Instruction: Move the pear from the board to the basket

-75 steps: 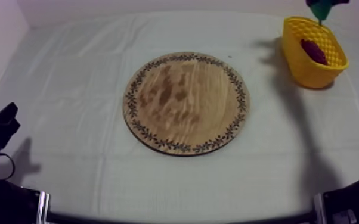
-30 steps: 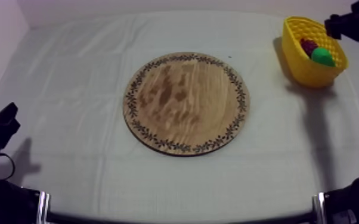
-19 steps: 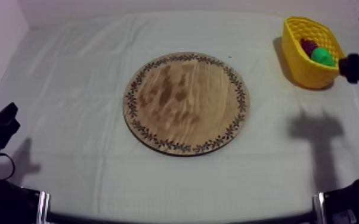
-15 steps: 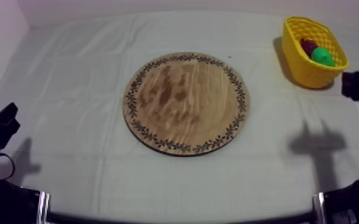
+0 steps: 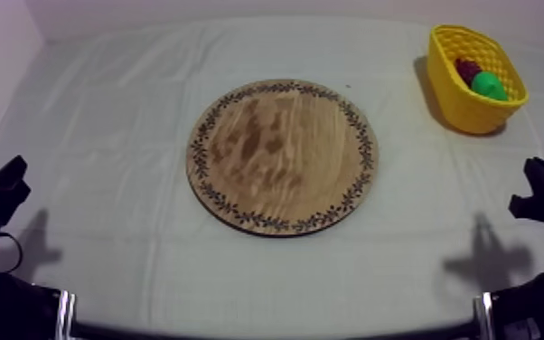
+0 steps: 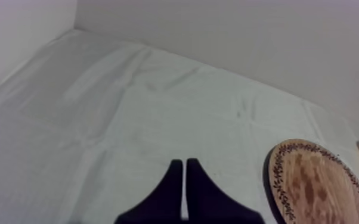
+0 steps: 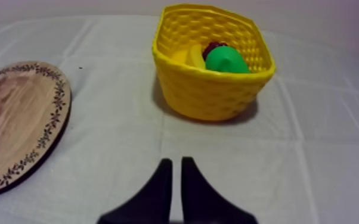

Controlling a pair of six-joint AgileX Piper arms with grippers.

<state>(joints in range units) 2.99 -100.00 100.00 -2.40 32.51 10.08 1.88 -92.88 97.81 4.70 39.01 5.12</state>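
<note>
Withdraws right gripper (image 7: 176, 161), fingers together and empty, from yellow basket (image 7: 212, 89); leaves pear (image 7: 226, 59) inside, wooden board (image 7: 15, 113) bare; looks finished.

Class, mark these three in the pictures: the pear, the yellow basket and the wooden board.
pear (image 7: 226, 59): right wrist view, on its green rounded side.
yellow basket (image 7: 209, 92): right wrist view, on its near outer wall.
wooden board (image 5: 280, 154): top view, on its bare middle.
</note>
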